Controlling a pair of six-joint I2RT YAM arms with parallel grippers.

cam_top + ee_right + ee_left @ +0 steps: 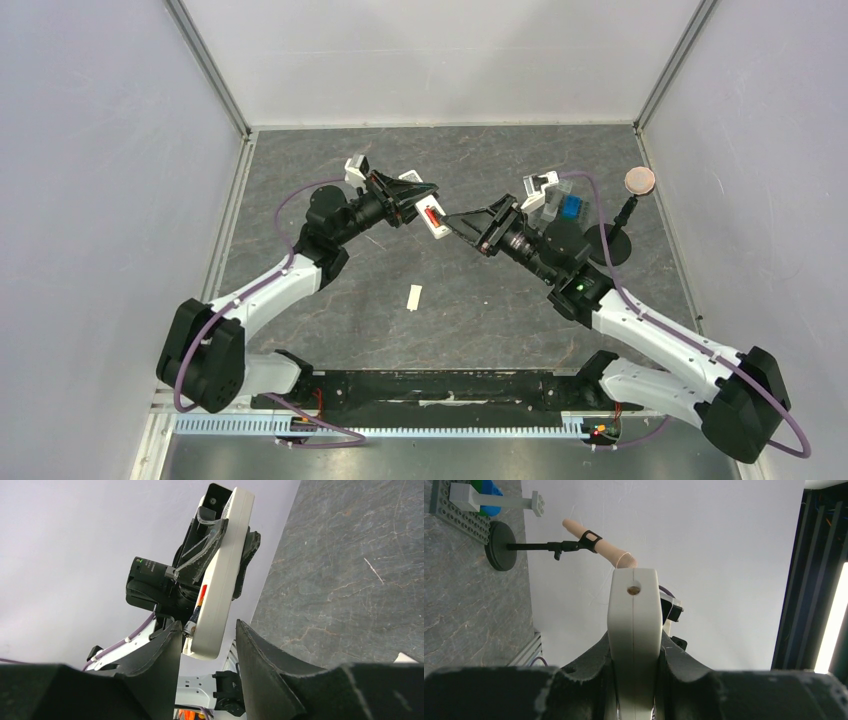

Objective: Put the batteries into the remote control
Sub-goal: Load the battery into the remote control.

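Left gripper [420,203]: jaws clamped on the remote control [634,630]. The left wrist view shows both fingers pressed against its flat faces, the thin edge toward the camera. The remote is held in the air above the middle of the worktop, somewhat toward the far edge, and touches nothing else.

Cover piece [414,297]: lies flat on the worktop below the held remote, toward the near edge and well apart from both grippers.

Batteries: the red one [201,596] and the dark one [192,621] lie side by side in the open bay, along the remote's long axis. The dark one's metal end is at the remote's free end. Whether either is fully seated cannot be told.

Right gripper [207,626]: fingers partly open, holding nothing. They straddle the remote's free end. The remote's long axis runs straight away from this gripper, and the bay side faces the finger [167,645] on the left of the right wrist view, which is just beside the dark battery.

Judgement: the right arm is the free one. The next move would be a press across the long axis, into the bay.
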